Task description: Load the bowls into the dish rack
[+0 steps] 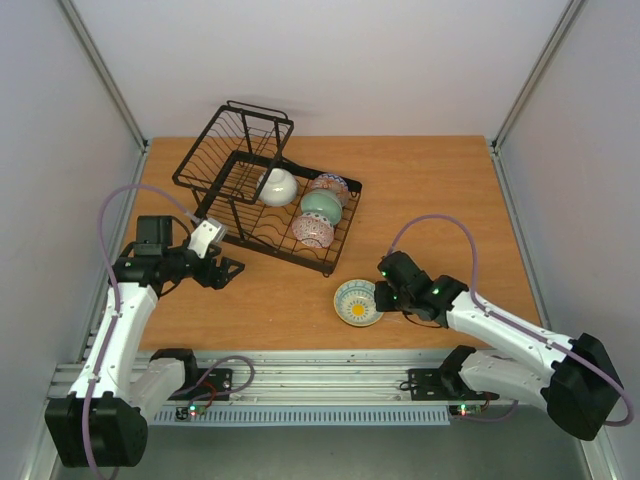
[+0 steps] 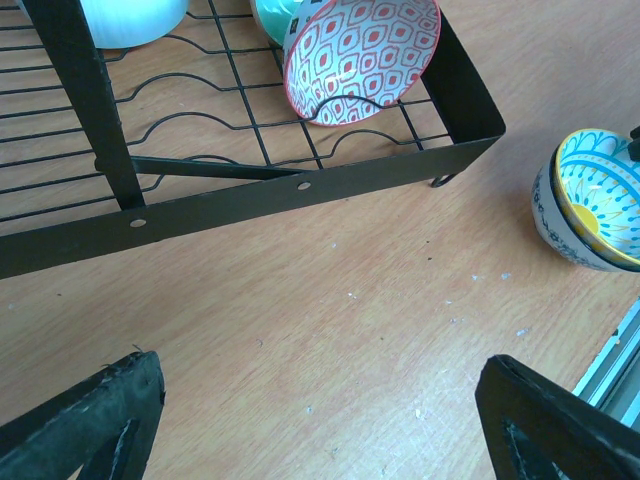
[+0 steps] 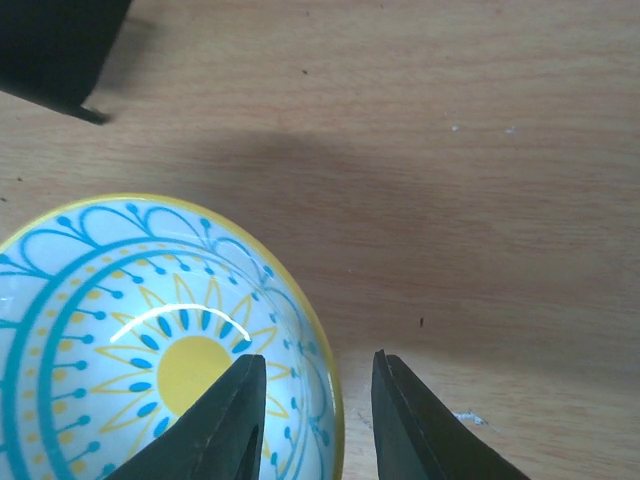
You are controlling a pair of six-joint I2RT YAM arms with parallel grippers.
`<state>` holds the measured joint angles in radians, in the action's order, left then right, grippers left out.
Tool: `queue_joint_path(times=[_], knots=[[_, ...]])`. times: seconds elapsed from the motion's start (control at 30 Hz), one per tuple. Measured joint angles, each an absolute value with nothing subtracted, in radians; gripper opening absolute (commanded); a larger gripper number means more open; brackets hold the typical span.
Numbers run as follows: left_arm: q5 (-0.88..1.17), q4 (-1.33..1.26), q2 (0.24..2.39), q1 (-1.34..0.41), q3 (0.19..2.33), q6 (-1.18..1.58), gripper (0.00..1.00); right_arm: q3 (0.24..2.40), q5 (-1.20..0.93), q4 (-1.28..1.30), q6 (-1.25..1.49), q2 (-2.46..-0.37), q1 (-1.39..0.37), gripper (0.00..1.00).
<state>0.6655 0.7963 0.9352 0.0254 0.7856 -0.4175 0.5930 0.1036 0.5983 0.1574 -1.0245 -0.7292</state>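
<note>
The blue-patterned bowl with a yellow centre (image 1: 358, 302) stands upright on the table in front of the black wire dish rack (image 1: 345, 228). My right gripper (image 1: 383, 292) is closing and straddles its right rim. In the right wrist view one finger is inside the bowl (image 3: 150, 340), and the other is outside, apart from the rim; the gripper (image 3: 318, 420) is not closed. The cream-white bowl (image 1: 278, 186), the sage green bowl (image 1: 321, 206) and the red-and-white bowl (image 1: 313, 230) stand on edge in the rack. My left gripper (image 1: 232, 270) is open and empty, well above the table by the rack's near left corner.
Another patterned bowl (image 1: 331, 186) sits in the rack behind the green one. The rack's taller basket section (image 1: 240, 135) is at the far left. In the left wrist view the rack's front rail (image 2: 300, 195) and the red-and-white bowl (image 2: 365, 50) lie ahead of my left gripper (image 2: 320, 420). The blue-patterned bowl (image 2: 595, 205) is at that view's right.
</note>
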Motion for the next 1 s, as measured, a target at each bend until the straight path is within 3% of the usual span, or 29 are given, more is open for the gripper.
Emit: queue_joint_path(times=[0.37,0.63,1.0], knots=[[0.665,0.796,0.935,0.025,0.785,-0.418,0.86,0.578,0.101,0.590,0.153,-1.043,-0.729,0.21],[0.665,0.796,0.935,0.025,0.785,-0.418,0.87,0.578,0.096,0.583,0.147,-1.044,-0.729,0.02],[0.665,0.796,0.935,0.025,0.785,-0.418,0.87,0.587,0.085,0.598,0.131,-0.993,-0.729,0.01]])
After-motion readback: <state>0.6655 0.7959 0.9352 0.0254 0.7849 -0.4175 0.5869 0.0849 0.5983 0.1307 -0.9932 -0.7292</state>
